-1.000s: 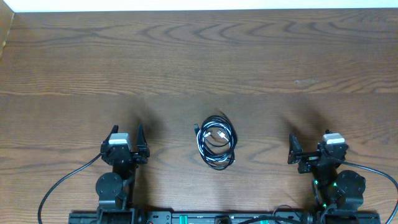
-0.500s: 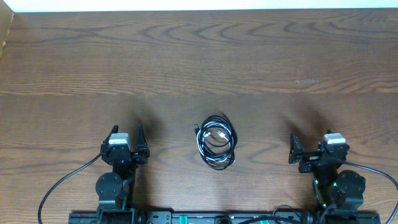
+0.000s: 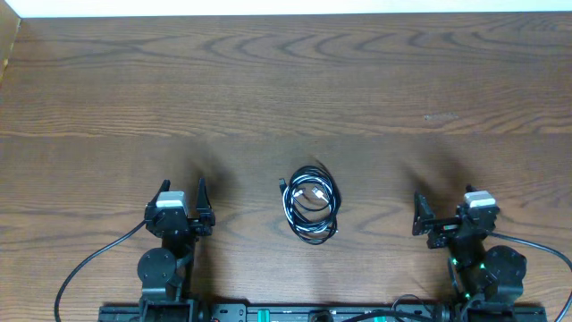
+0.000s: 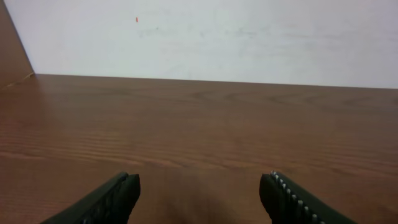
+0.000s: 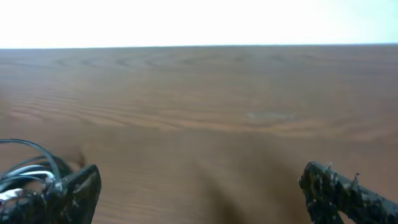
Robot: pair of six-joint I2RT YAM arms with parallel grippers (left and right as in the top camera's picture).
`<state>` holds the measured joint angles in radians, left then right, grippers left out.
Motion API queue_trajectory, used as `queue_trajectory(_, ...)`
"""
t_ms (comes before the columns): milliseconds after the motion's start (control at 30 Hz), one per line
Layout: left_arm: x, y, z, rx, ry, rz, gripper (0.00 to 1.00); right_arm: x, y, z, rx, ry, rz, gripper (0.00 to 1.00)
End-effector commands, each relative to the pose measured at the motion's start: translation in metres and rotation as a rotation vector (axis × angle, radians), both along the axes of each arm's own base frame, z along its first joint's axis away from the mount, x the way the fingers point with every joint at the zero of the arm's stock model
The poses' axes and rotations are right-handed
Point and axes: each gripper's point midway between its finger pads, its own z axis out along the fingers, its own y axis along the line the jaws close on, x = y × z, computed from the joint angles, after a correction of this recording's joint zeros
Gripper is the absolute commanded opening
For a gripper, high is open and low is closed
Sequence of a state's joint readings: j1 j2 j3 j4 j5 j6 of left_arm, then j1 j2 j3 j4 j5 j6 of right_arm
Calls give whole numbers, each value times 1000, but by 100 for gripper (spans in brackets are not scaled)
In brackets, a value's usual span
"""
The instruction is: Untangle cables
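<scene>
The cables point(image 3: 310, 202) lie as one small coil of black and white cords on the wooden table point(image 3: 286, 98), at the middle front. My left gripper point(image 3: 182, 191) is open and empty, resting to the left of the coil and well apart from it. In the left wrist view its jaws point(image 4: 200, 186) frame bare wood; no cable shows there. My right gripper point(image 3: 441, 211) is open and empty, to the right of the coil. In the right wrist view the coil point(image 5: 25, 163) shows at the far left, behind the left jaw of the gripper point(image 5: 199, 183).
The arm bases and their thick black wires point(image 3: 89, 268) sit along the front edge. A white wall point(image 4: 205, 37) borders the far edge of the table. A brown board edge point(image 3: 7, 40) stands at the far left corner.
The right gripper has shifted slightly to the left. The left arm and the cable coil have not moved.
</scene>
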<state>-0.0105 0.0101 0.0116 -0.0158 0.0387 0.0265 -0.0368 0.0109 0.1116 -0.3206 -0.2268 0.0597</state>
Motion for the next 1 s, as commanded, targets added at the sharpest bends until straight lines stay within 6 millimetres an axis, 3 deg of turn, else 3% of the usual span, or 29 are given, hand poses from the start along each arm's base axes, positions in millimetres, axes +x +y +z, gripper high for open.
queue_trajectory(0,0,-9,-2,-15,-2,-46,68,-4,24,13,37,-47,134,99)
queue_trajectory(200,-3,-15,27,-332,-41,-60,68,-10,32,42,41,-107,186,99)
queue_trajectory(400,-8,-43,65,-357,7,-218,67,-17,43,87,55,-105,255,99)
queue_trajectory(533,-11,-63,104,-369,55,-333,67,-16,51,113,94,-31,297,99)
queue_trajectory(700,-16,-82,151,-410,137,-441,67,-13,66,138,217,172,372,99)
queue_trajectory(867,-29,-100,190,-455,174,-555,67,-15,69,137,290,525,350,99)
queue_trajectory(967,-34,-103,199,-464,160,-582,67,-12,71,139,316,672,342,99)
